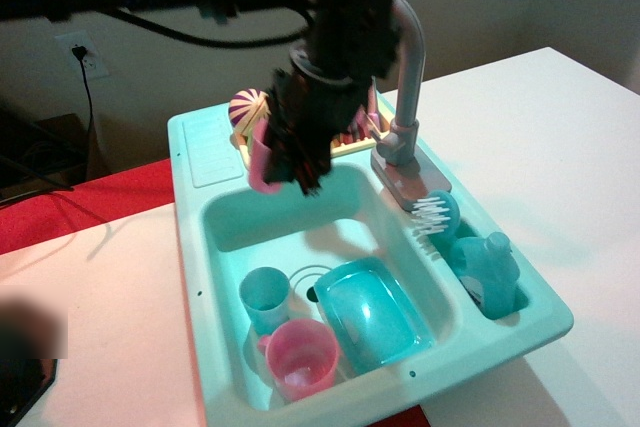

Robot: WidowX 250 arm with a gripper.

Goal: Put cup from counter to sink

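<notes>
My gripper [292, 155] is shut on the small pink translucent cup [262, 159] and holds it in the air above the far end of the sink basin [228, 227]. The cup hangs tilted on the gripper's left side. The ribbed light-teal counter ledge [208, 143] at the sink unit's far left corner stands bare. In the basin lie a small blue cup [265, 295], a wider pink mug [301, 357] and a teal rectangular tray [371, 313].
The grey faucet [405, 67] rises just right of my arm. The yellow dish rack [345, 142] with dishes and a striped ball [249, 106] sits behind the gripper. A brush [432, 213] and a blue bottle [487, 265] stand in the right pockets.
</notes>
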